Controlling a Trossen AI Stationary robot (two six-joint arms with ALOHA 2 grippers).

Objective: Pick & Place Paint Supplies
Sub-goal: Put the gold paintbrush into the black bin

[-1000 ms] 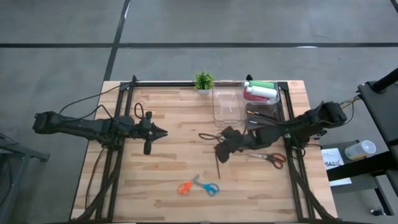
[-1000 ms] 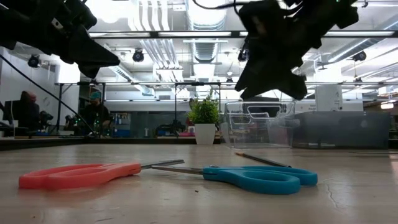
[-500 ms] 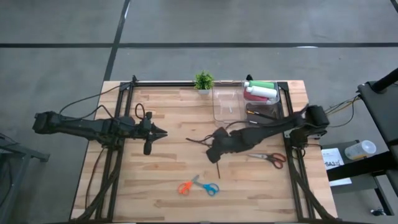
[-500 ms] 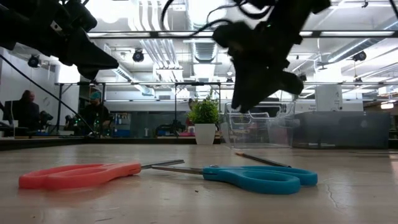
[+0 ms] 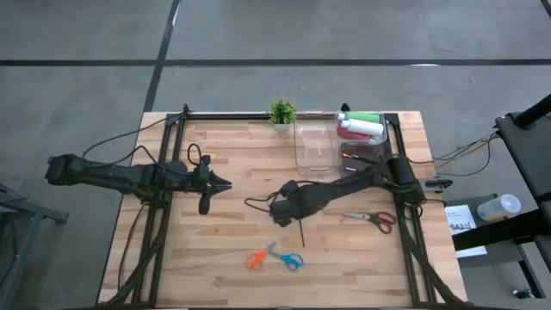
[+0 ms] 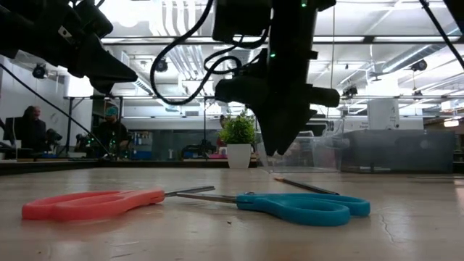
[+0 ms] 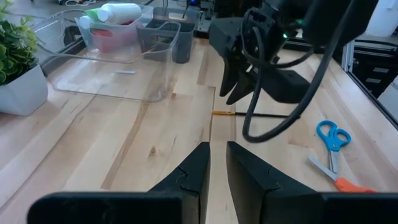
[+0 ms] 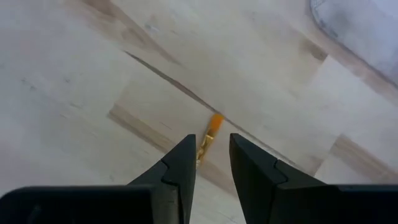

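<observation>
A thin dark brush (image 5: pixel 302 233) with an orange tip (image 8: pixel 213 126) lies flat on the wooden table. My right gripper (image 5: pixel 284 217) hangs just above that tip, pointing steeply down. Its fingers are a little apart and astride the tip without touching it (image 8: pixel 211 152). The low view shows its fingertips (image 6: pixel 275 150) clear of the brush (image 6: pixel 308 187). Green, white and pink-red squeeze bottles (image 5: pixel 360 126) lie in a tub at the far right. My left gripper (image 5: pixel 220 183) waits over the left half of the table, fingers drawn together (image 7: pixel 217 163), holding nothing.
A clear bin (image 5: pixel 314 145) and a small potted plant (image 5: pixel 281 112) stand at the far edge. Orange and blue scissors (image 5: pixel 275 258) lie near the front edge, and red-handled scissors (image 5: pixel 377 220) lie at the right. Bare wood stretches between the grippers.
My right gripper has swung toward the table's left and sunk a little. It has tipped from a shallow slant to pointing steeply down, ending over the brush's tip. The gap between its fingers shows no change. The brush has stayed where it was.
</observation>
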